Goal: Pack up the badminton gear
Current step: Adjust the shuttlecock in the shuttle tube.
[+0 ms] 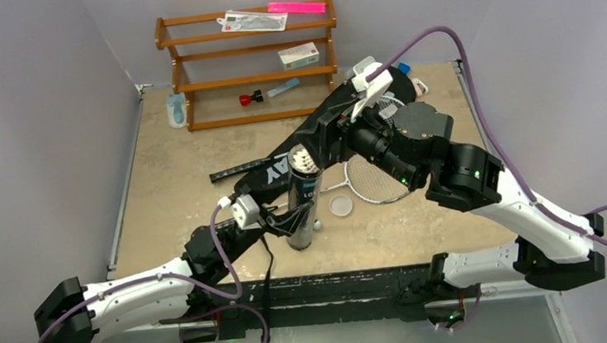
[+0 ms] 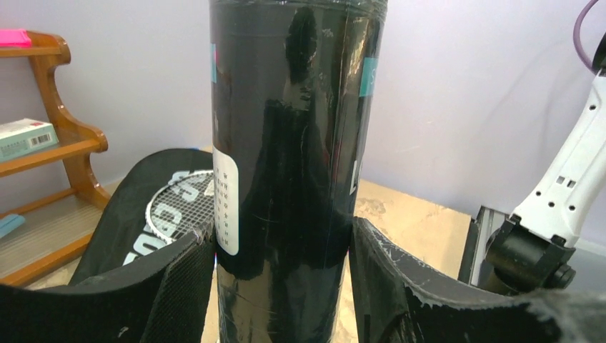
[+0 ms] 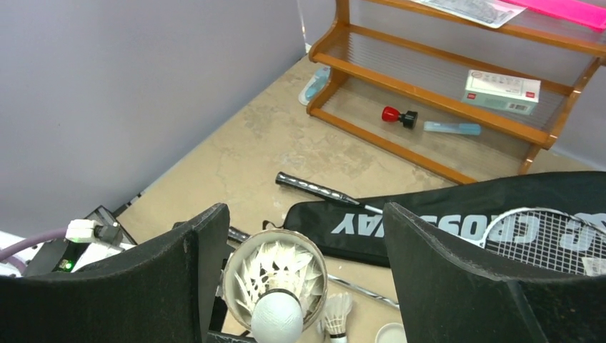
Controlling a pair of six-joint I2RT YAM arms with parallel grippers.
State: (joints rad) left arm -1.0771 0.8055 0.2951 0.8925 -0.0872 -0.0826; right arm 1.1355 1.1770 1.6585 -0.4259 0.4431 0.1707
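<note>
The dark tube [image 1: 303, 200] stands upright near the table's front, and my left gripper [image 2: 282, 246] is shut on its body. My right gripper [image 3: 307, 214] is open beside the tube's open mouth [image 3: 275, 275]. A white shuttlecock [image 3: 277, 318] sits in that mouth, cork end up, clear of both fingers. Another shuttlecock [image 3: 336, 314] lies on the table beside the tube. The black CROSSWAY bag [image 3: 429, 214] stretches across the table behind, with a racket head [image 3: 543, 239] on it. A black racket handle [image 3: 314, 188] pokes out by the bag's end.
The tube's white lid [image 1: 340, 205] lies on the table right of the tube. The brown wooden rack [image 1: 251, 81] stands at the back, holding a white box [image 1: 298, 56], a pink strip [image 1: 297, 8] and a red and black piece [image 1: 250, 98]. Walls close in left and right.
</note>
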